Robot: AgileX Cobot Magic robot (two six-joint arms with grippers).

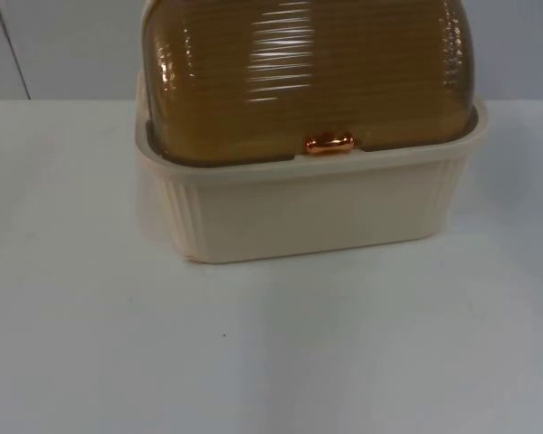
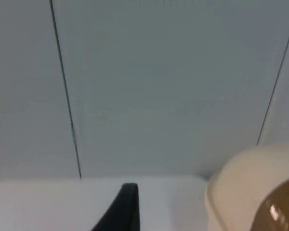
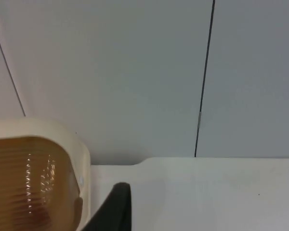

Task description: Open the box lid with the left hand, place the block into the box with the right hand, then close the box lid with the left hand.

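Observation:
A cream ribbed box (image 1: 317, 203) stands at the back middle of the white table. Its brown see-through domed lid (image 1: 308, 72) is down, and a small copper handle (image 1: 329, 144) sits at the lid's front edge. My left gripper (image 2: 123, 209) waits low over the table to the left of the box, facing the partition wall, with the box's cream end (image 2: 236, 187) and a bit of lid (image 2: 282, 209) beside it. My right gripper (image 3: 113, 207) hangs on the other side, close to the box's end (image 3: 83, 163) and lid (image 3: 29, 183).
The grey partition wall (image 1: 63, 45) with dark seams rises right behind the box. White table top (image 1: 271, 353) stretches in front of the box and to both sides of it.

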